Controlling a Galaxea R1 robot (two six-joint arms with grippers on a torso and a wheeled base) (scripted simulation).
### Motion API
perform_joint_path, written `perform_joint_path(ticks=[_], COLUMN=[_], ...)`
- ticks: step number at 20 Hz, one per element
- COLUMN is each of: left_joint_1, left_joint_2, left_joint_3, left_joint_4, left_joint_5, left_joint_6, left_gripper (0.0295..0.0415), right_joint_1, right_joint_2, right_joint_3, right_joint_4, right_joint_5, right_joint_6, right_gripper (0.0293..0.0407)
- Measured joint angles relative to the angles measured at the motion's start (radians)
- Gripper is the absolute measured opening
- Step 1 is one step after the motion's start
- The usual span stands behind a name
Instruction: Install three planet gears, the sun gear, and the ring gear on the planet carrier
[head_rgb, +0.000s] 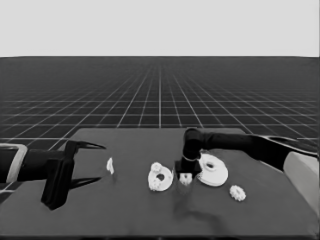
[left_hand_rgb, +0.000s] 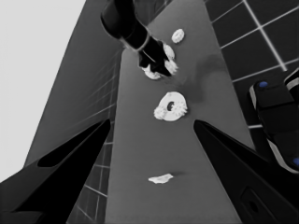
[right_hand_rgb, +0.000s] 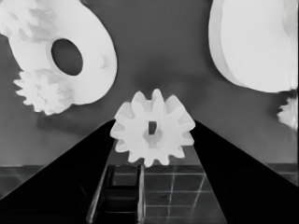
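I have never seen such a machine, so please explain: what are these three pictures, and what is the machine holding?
It is a robot with two arms at a dark table. One picture looks across the table; the other two come from cameras on each wrist.

The right gripper grips a small gear between two round parts: the smaller round part, carrying two gears, and the larger round part. Another gear lies alone on the table. The left gripper waits open at the left end, near a thin white piece.

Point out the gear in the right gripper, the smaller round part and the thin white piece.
Gear (right_hand_rgb: 152, 128): right wrist view, on its hub.
Smaller round part (head_rgb: 152, 177): head view, on its flat left rim.
Thin white piece (head_rgb: 110, 165): head view, on its middle.
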Motion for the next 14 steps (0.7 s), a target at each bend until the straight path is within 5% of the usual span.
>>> perform_joint_path(ticks=[6, 9, 14], left_joint_1=[0.0, 0.0, 0.0], left_joint_2=[0.0, 0.0, 0.0], left_joint_3=[0.0, 0.0, 0.0], left_joint_4=[0.0, 0.0, 0.0], left_joint_5=[0.0, 0.0, 0.0], left_joint_6=[0.0, 0.0, 0.0], left_gripper=[0.0385, 0.0385, 0.0385], right_joint_1=[0.027, 0.046, 0.048], right_joint_2=[-0.001, 0.187, 0.236], right_joint_3=[0.005, -0.272, -0.356], right_joint_4=[0.027, 0.05, 0.054], right_joint_5=[-0.003, 0.01, 0.014], right_joint_6=[0.003, -0.085, -0.12], right_gripper=[0.0312, 0.0312, 0.0312])
